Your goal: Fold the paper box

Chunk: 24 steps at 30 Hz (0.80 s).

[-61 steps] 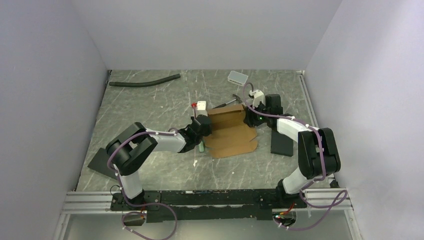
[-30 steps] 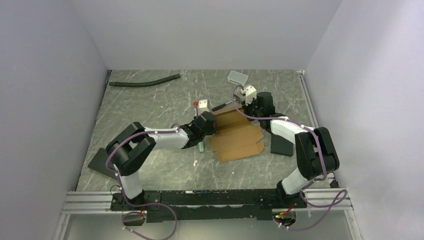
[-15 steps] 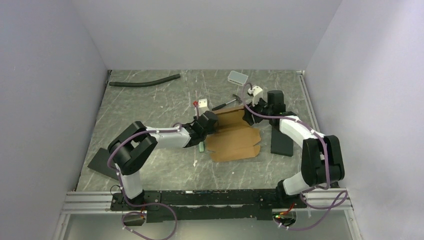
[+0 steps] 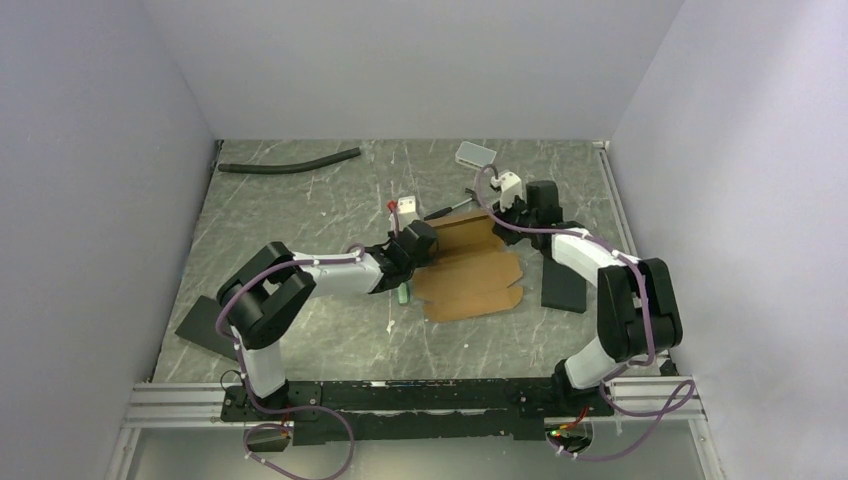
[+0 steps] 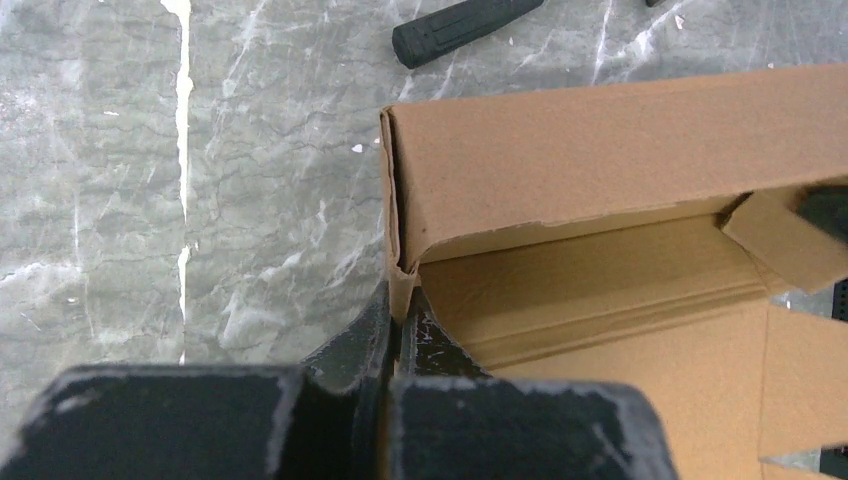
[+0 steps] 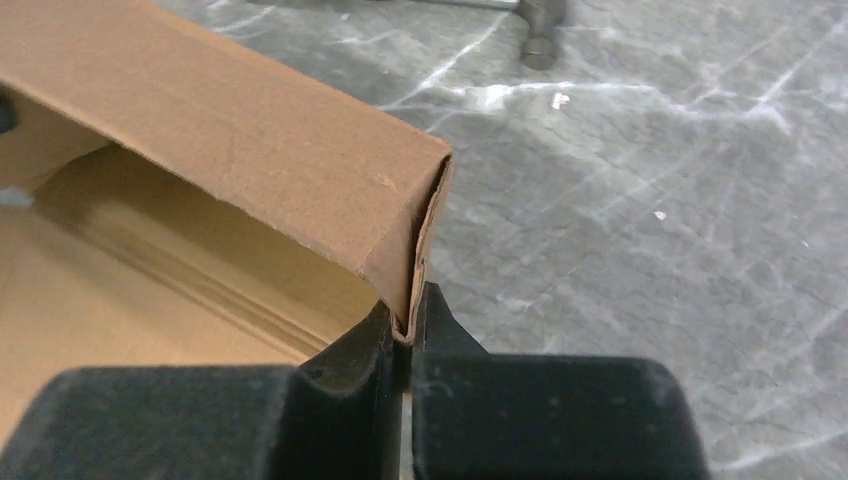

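The paper box [image 4: 468, 272] is brown cardboard lying partly folded in the middle of the table. Its back panel [image 5: 600, 160] is raised and bent over, and the front panel lies flat. My left gripper [image 4: 420, 246] is at the box's left end. In the left wrist view this left gripper [image 5: 402, 312] is shut on the folded left corner flap. My right gripper [image 4: 497, 224] is at the right end. The right wrist view shows the right gripper [image 6: 408, 322] shut on the folded right corner edge of the box [image 6: 250, 130].
A black hose [image 4: 290, 162] lies at the back left and a white-grey tray [image 4: 476, 154] at the back. A hammer-like tool [image 4: 450, 211] lies behind the box. A black slab [image 4: 563, 286] is right of it, another [image 4: 198, 326] at the front left. A green item [image 4: 402, 293] sits by the left gripper.
The right gripper let go of the box's right end, shifted a little and has closed on that corner again. The left gripper has kept its grip throughout.
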### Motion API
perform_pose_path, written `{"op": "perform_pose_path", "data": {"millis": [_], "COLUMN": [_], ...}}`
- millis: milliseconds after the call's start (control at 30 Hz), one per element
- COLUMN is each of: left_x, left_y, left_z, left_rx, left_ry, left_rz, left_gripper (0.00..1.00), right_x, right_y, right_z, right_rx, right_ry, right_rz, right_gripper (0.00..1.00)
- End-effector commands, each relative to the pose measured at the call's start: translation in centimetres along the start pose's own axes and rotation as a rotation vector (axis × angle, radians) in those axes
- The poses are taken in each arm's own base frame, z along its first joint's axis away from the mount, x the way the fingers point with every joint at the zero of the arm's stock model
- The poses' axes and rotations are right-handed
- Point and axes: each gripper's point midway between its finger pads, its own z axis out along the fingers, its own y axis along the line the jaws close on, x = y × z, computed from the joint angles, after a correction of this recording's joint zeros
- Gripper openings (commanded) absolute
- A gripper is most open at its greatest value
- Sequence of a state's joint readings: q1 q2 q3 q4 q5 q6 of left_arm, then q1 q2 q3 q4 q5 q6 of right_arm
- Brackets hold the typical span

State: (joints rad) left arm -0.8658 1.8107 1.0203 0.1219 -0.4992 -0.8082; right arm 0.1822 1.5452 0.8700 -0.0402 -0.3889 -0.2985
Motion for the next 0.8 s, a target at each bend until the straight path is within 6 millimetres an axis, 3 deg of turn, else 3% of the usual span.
{"op": "perform_pose_path", "data": {"millis": [0, 233, 300, 367, 567, 667, 767], "left_x": [-0.2, 0.0, 0.1, 0.0, 0.0, 0.4, 0.8], "left_y": [-1.3, -3.2, -3.5, -3.8, -4.6, -4.3, -3.3], "left_z": [-0.5, -1.5, -1.6, -1.8, -2.0, -1.8, -1.5], "left_rx": [0.024, 0.044, 0.047, 0.051, 0.088, 0.078, 0.042], "left_ry": [0.014, 0.061, 0.075, 0.084, 0.093, 0.099, 0.095], "left_rz": [-0.017, -0.078, -0.093, -0.096, -0.107, -0.1, -0.089], "left_gripper": [0.0, 0.0, 0.0, 0.0, 0.0, 0.0, 0.0], "right_x": [-2.5, -3.4, -3.0, -2.3, -1.5, -1.7, -2.0], "right_y": [-2.0, -4.8, -4.9, -4.6, -0.3, -0.3, -1.4], "right_z": [1.0, 0.0, 0.6, 1.3, 3.7, 3.7, 2.5], "right_rx": [0.213, 0.631, 0.665, 0.647, 0.383, 0.334, 0.286], "right_ry": [-0.048, -0.078, -0.042, -0.024, 0.009, 0.006, 0.0], "right_rz": [-0.061, -0.217, -0.262, -0.269, -0.168, -0.115, -0.055], "right_gripper": [0.0, 0.0, 0.0, 0.0, 0.0, 0.02, 0.13]}}
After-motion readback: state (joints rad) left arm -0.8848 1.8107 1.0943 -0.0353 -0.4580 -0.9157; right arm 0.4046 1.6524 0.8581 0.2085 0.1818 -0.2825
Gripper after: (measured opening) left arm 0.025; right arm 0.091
